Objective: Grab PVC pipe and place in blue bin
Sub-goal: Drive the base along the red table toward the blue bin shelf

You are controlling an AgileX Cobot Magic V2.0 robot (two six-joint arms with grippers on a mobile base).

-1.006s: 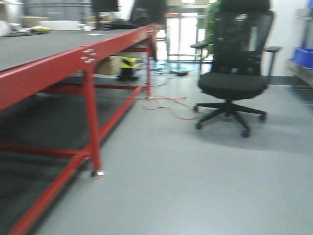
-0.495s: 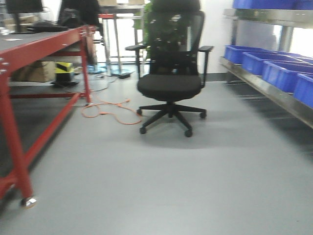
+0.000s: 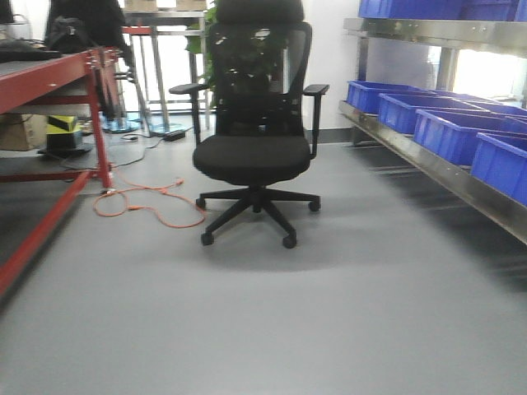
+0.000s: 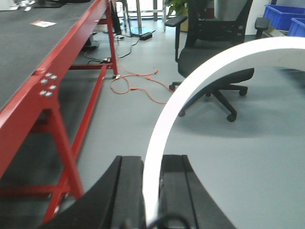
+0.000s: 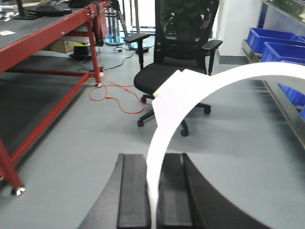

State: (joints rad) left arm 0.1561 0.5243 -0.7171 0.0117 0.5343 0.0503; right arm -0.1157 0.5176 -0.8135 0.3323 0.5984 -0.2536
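Note:
A white curved PVC pipe (image 4: 190, 86) arcs up from between the black jaws of my left gripper (image 4: 151, 164), which is shut on it. In the right wrist view a white curved PVC pipe (image 5: 200, 83) rises the same way from my right gripper (image 5: 155, 164), also shut on it. I cannot tell whether these are one piece or two. Several blue bins (image 3: 449, 132) sit in a row on a metal shelf along the right wall, and some show in the wrist views (image 5: 279, 47) (image 4: 281, 14). Neither gripper shows in the front view.
A black office chair (image 3: 251, 156) stands on the grey floor straight ahead. A red-framed table (image 3: 49, 74) runs along the left, with an orange cable (image 3: 140, 206) looped on the floor beside it. The metal shelf (image 3: 428, 160) lines the right side.
The front view has swung to the right: the red table slid off to the left, the chair came to the centre, and the shelf of blue bins came into view.

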